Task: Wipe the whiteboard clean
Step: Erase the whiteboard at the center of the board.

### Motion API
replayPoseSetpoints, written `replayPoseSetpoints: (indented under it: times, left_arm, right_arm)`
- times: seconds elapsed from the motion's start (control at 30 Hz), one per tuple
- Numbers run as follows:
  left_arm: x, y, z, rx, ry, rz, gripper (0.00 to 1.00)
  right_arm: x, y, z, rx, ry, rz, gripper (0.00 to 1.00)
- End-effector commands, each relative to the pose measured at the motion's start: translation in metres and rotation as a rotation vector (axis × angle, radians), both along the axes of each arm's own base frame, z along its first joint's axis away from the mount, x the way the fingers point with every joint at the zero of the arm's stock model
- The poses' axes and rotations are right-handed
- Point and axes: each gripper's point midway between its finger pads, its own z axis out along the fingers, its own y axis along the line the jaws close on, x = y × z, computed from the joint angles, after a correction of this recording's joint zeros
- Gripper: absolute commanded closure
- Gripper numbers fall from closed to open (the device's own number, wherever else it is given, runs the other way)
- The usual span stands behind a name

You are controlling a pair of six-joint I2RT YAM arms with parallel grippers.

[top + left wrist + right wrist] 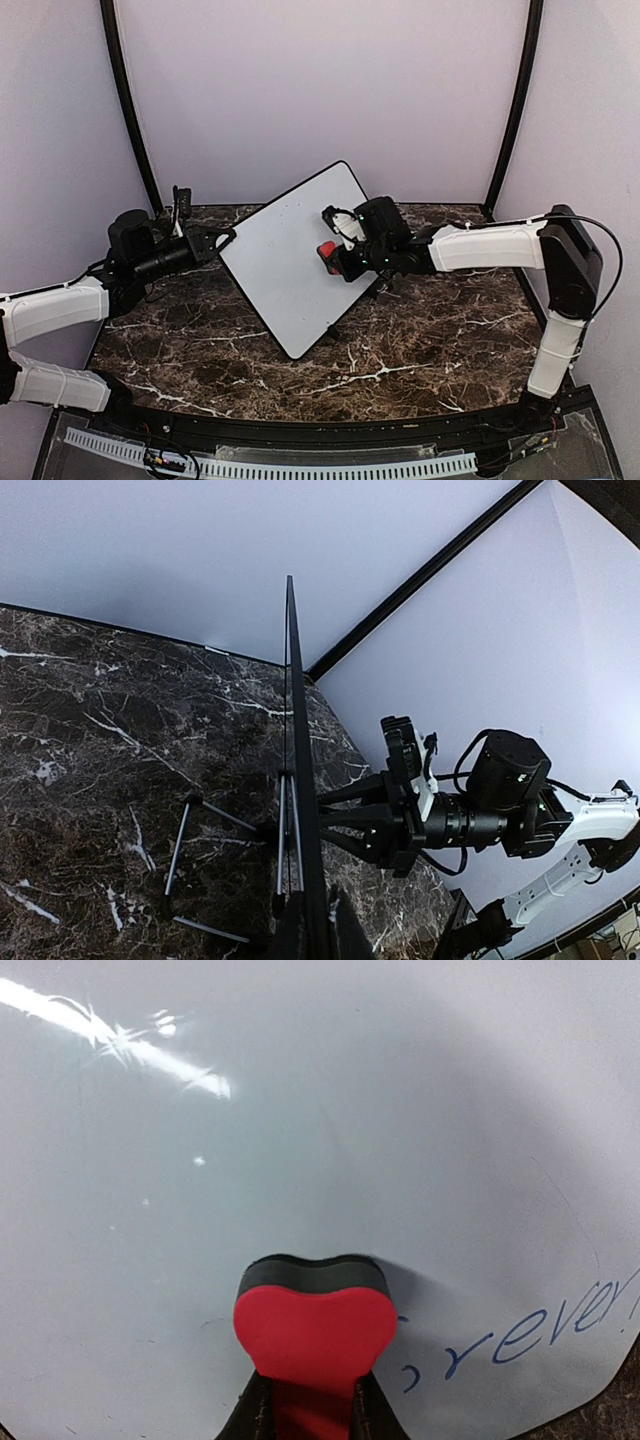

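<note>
Whiteboard stood tilted on the tabletop, left gripper clamped on its left edge. Right gripper pinched the red eraser against the face. Board looked light, stiff, slick, tippy; brace by the frame.

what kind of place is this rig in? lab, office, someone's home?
Looks like a small robot test cell, probably in a lab: plain white walls with black corner posts close around a marble-pattern table, and two arms mounted at its near edge.
</note>
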Motion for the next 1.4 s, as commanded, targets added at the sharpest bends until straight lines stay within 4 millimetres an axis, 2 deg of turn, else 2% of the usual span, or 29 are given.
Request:
replayPoseSetpoints:
  times: [0.0,0.2,0.43,0.57,0.87,1.1,1.23,1.37]
  left_arm:
    - [-0.023,-0.014,0.050,-0.086,-0.160,-0.124,1.00]
    - [-0.023,-0.014,0.050,-0.089,-0.160,-0.126,1.00]
    - [-0.023,-0.015,0.050,-0.091,-0.158,-0.129,1.00]
    - [-0.023,-0.014,0.050,-0.088,-0.159,-0.127,1.00]
    - [-0.023,-0.014,0.050,-0.089,-0.159,-0.128,1.00]
    - [-0.023,-0.014,0.050,-0.090,-0.158,-0.128,1.00]
    - [-0.023,-0.014,0.050,-0.090,-0.158,-0.128,1.00]
    - [-0.023,-0.014,0.051,-0.092,-0.160,-0.128,1.00]
  right_arm:
    - [-0.009,0.030,0.004,0.022,-0.080,0.052,0.82]
    - [-0.037,0.043,-0.013,0.046,-0.105,0.108,0.83]
    - [-0.078,0.069,-0.007,0.088,-0.182,0.177,0.83]
    - [-0.094,0.083,-0.003,0.089,-0.191,0.205,0.83]
    - [-0.130,0.107,-0.018,0.013,-0.170,0.238,0.82]
    - [-0.126,0.108,-0.012,-0.002,-0.184,0.165,0.82]
    - [-0.114,0.098,-0.011,-0.051,-0.217,0.106,0.82]
    - [-0.091,0.078,-0.011,-0.080,-0.221,0.034,0.81]
